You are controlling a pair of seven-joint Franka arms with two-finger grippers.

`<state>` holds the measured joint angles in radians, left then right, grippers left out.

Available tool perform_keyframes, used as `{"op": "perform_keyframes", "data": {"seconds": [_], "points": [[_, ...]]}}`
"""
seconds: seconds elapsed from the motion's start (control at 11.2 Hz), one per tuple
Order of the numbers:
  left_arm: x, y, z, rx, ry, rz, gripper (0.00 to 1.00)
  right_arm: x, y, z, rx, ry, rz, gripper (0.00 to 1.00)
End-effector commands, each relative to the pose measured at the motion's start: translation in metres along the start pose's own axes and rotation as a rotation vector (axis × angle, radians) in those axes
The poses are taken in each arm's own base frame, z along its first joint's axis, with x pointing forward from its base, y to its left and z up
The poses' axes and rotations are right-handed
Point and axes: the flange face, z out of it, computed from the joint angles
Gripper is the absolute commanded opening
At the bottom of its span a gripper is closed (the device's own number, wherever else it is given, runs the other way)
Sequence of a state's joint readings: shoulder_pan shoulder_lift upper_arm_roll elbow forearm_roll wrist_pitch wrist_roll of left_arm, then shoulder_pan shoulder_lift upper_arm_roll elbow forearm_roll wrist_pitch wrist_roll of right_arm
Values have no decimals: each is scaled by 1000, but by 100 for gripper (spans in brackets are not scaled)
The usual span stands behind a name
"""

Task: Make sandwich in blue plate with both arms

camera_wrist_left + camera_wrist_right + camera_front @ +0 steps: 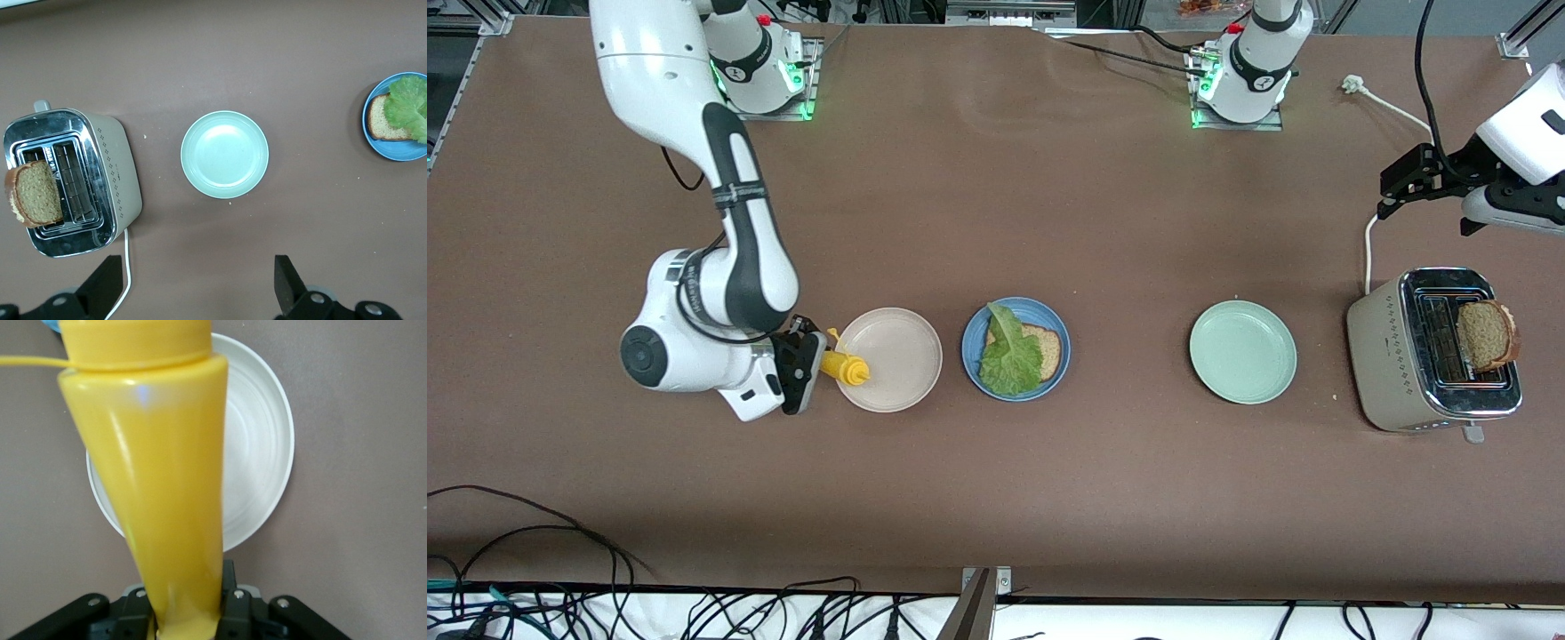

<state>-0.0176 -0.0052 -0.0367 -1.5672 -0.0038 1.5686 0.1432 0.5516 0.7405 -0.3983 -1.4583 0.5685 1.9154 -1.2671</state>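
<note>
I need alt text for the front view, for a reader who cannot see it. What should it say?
The right gripper holds a yellow squeeze bottle over the beige-white plate. Beside it, the blue plate carries a bread slice under lettuce. Toward the left arm's end lie a pale green plate and a toaster holding bread, with the open left gripper above.

The lettuce leaf (pixel 1009 357) covers only part of the bread slice (pixel 1043 349) on the blue plate (pixel 1054 324), so a whole side of it shows. In the right wrist view the yellow bottle (pixel 167 487) blocks much of the beige-white plate (pixel 263 460) beside the blue plate, and the right gripper (pixel 190 613) jaws show around its lower end.
</note>
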Motion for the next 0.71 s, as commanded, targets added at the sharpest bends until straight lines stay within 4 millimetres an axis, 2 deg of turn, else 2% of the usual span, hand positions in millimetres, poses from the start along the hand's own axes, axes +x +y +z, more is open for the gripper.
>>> {"op": "perform_keyframes", "data": {"seconds": [0.0,0.45,0.62], "points": [[0,0,-6,17,-3,-4,100,49,-40,-13,-91,-144,50,0],[-1,-1,-7,16,-1,-8,100,135,-126,-22,-283,-438,66,0],[-1,1,-7,16,-1,-4,100,158,-156,-10,-352,-543,70,0]]}}
